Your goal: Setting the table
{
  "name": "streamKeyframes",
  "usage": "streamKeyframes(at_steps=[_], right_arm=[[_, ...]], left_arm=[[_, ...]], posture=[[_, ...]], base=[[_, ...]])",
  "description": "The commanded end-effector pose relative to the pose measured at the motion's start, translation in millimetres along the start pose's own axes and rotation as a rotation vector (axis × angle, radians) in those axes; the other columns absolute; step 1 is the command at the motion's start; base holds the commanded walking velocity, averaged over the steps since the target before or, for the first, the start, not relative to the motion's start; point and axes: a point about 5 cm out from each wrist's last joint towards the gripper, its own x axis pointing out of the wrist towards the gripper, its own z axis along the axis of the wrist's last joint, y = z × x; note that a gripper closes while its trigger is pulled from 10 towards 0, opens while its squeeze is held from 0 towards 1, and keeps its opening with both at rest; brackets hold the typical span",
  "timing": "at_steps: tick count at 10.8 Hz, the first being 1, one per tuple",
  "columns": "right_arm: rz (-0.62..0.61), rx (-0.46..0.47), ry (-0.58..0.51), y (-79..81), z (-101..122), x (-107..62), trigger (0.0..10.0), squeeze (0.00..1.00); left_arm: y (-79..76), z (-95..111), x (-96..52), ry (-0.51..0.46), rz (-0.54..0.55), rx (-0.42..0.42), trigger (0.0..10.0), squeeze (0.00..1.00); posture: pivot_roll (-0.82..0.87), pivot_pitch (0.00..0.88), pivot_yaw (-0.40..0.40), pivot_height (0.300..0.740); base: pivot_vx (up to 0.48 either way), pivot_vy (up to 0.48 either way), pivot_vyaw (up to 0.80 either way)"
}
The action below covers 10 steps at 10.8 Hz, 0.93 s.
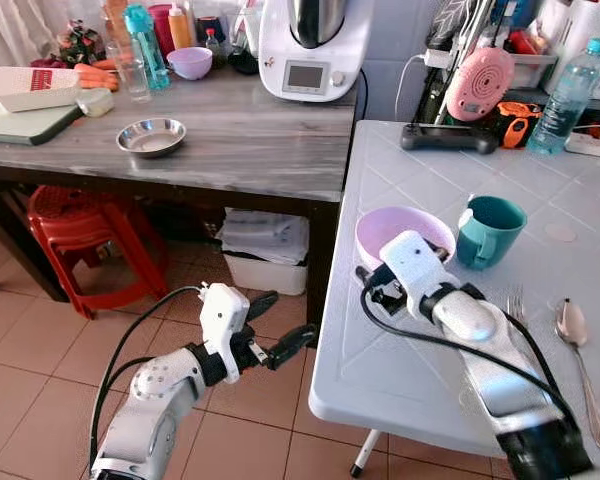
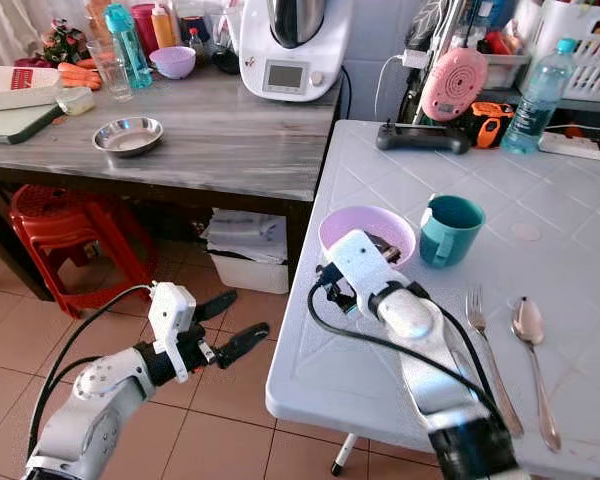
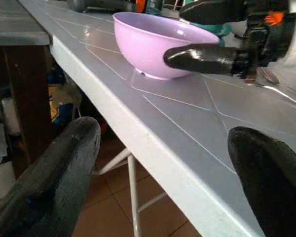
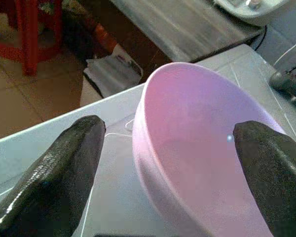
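Right now your right hand (image 4: 167, 163) is spread wide, empty, straddling the pink bowl (image 1: 395, 232) near the counter (image 1: 400, 370) edge; it looks light, rigid, slick, so pinch its rim.

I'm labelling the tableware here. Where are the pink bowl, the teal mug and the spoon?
pink bowl (image 2: 342, 228), right eye view, on its inner wall.
teal mug (image 2: 454, 232), right eye view, on its outer side.
spoon (image 2: 527, 322), right eye view, on its bowl end.
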Motion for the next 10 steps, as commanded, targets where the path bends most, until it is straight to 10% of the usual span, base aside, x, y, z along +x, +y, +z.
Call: streamKeyframes(at_steps=[1, 2, 3, 10], right_arm=[[0.016, -0.012, 0.002, -1.9, 2, 3.5, 10.0, 0.0], [0.038, -0.012, 0.011, -2.4, 1, 6.6, 9.2, 0.0], [0.044, -0.014, 0.015, -2.7, -1, 7.5, 0.0, 0.0], [0.126, -0.079, 0.103, 3.0, -19, 5.7, 0.0, 0.0]], left_arm=[[-3.6, 1, -0.2, 0.003, -0.017, 0.009, 10.0, 0.0], [-6.3, 0, -0.6, 0.006, -0.03, 0.007, 10.0, 0.0], [-6.8, 0, -0.6, 0.007, -0.032, 0.006, 10.0, 0.0], [-14.6, 4, -4.5, 0.006, -0.121, 0.0, 10.0, 0.0]], posture=[[-0.05, 0.029, 0.014, 0.74], [-0.05, 0.031, 0.013, 0.74], [-0.05, 0.031, 0.013, 0.74], [-0.03, 0.025, 0.016, 0.74]], base=[[0.0, 0.0, 0.0], [0.0, 0.0, 0.0], [0.0, 0.0, 0.0], [0.0, 0.0, 0.0]])
